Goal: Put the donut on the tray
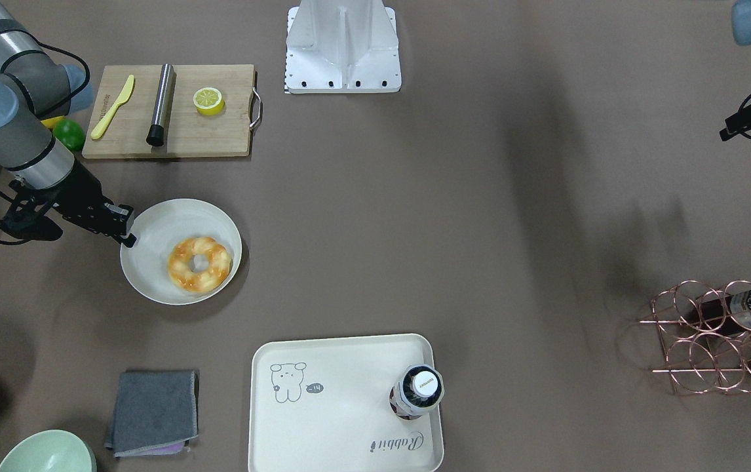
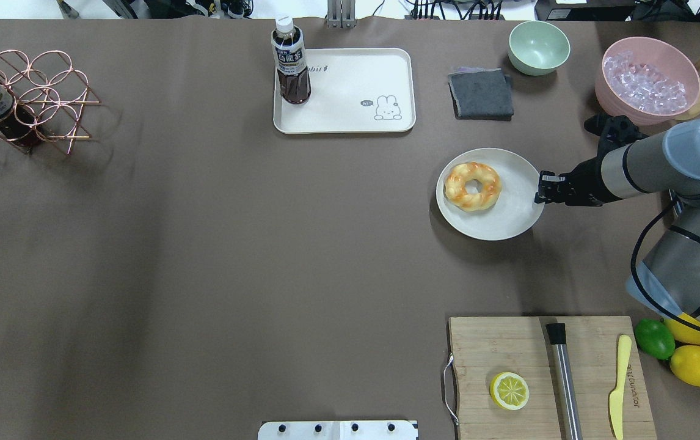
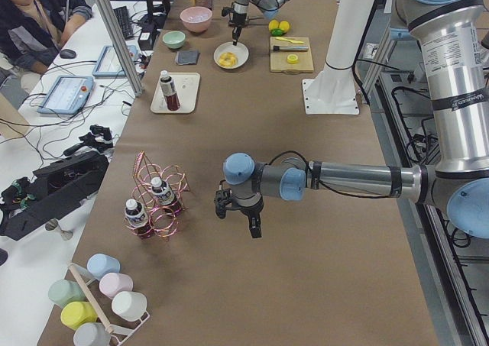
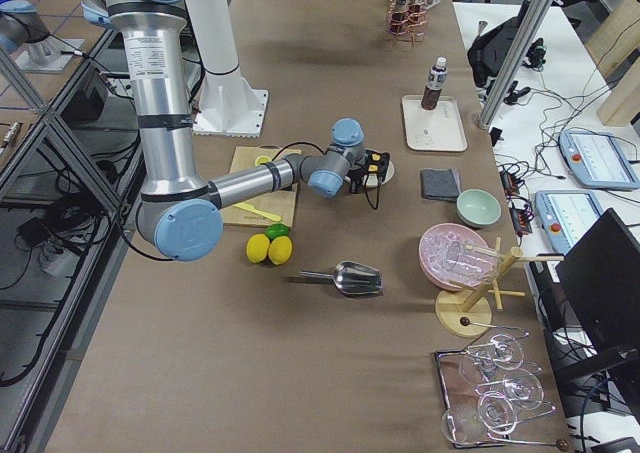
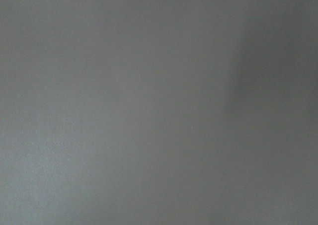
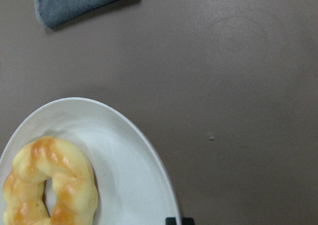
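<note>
The donut (image 2: 473,186) is a glossy golden-orange ring lying on a round off-white plate (image 2: 509,215); it also shows in the front view (image 1: 199,263) and the right wrist view (image 6: 49,185). My right gripper (image 2: 538,190) grips the plate's rim on the side away from the donut. The cream tray (image 2: 350,91) with the bear drawing lies toward the table's far edge and holds an upright bottle (image 2: 291,61) at one end. My left gripper (image 3: 254,230) hangs over bare table near the copper rack; it is empty, though I cannot tell whether it is open or closed.
A wooden cutting board (image 2: 509,348) with a lemon half, a steel rod and a yellow knife lies near the robot. A grey cloth (image 2: 481,93), a green bowl (image 2: 538,46) and a pink bowl of ice (image 2: 649,79) stand behind the plate. A copper rack (image 2: 26,104) stands far left.
</note>
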`<move>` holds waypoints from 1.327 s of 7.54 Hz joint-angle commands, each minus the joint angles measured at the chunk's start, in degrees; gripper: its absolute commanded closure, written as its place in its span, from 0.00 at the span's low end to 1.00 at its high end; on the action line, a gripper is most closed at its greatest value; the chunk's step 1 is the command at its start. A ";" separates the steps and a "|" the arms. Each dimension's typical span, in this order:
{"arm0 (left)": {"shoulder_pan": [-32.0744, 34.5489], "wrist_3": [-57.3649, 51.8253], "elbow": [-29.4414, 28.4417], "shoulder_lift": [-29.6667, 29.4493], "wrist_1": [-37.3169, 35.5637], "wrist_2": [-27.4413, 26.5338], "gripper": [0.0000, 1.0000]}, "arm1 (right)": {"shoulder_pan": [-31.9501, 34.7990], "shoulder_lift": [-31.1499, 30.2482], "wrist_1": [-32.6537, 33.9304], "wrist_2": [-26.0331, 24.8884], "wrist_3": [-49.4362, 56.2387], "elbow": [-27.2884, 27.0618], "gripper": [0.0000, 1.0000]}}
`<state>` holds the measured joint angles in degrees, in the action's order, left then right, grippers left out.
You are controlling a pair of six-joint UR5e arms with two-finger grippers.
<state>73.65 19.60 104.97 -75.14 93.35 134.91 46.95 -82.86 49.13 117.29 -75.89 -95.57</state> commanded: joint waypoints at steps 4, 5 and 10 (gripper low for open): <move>0.00 0.00 0.06 -0.27 -0.01 0.00 0.02 | 1.92 18.64 12.71 -2.22 -16.96 4.30 1.00; 0.00 0.00 -0.03 -0.45 -0.01 0.00 0.02 | 1.75 24.35 13.44 -4.50 -22.49 10.08 1.00; 0.00 0.00 -0.03 -0.45 -0.09 1.32 0.02 | -1.14 40.57 16.70 -10.30 -32.90 26.99 1.00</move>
<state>73.65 19.60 105.02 -75.59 93.34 135.82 47.76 -45.57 65.75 109.97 -105.04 -71.59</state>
